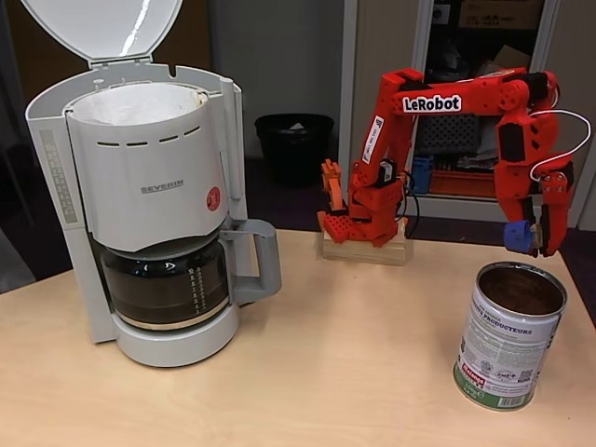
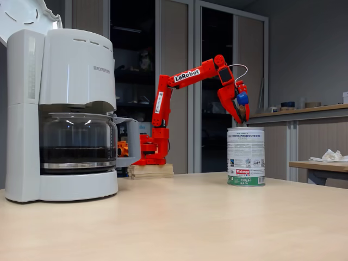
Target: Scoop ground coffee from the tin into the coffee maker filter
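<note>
The tin (image 1: 507, 349) stands open at the right of the table, its inside brown; ground coffee (image 1: 523, 296) seems to lie in it. My red gripper (image 1: 538, 244) hangs just above the tin's far rim, pointing down, and looks shut on a blue scoop (image 1: 519, 236). From the side, the gripper (image 2: 241, 115) hovers a little above the tin (image 2: 246, 156), the scoop's blue part (image 2: 242, 98) at its side. At the left the coffee maker (image 1: 154, 186) has its lid up, and the white coffee maker filter (image 1: 140, 101) shows in the basket.
A glass carafe (image 1: 166, 279) sits under the basket. The arm's base stands on a wooden block (image 1: 363, 247) at the table's far edge. A black bin (image 1: 293, 144) is on the floor behind. Bare tabletop (image 1: 354, 354) lies between machine and tin.
</note>
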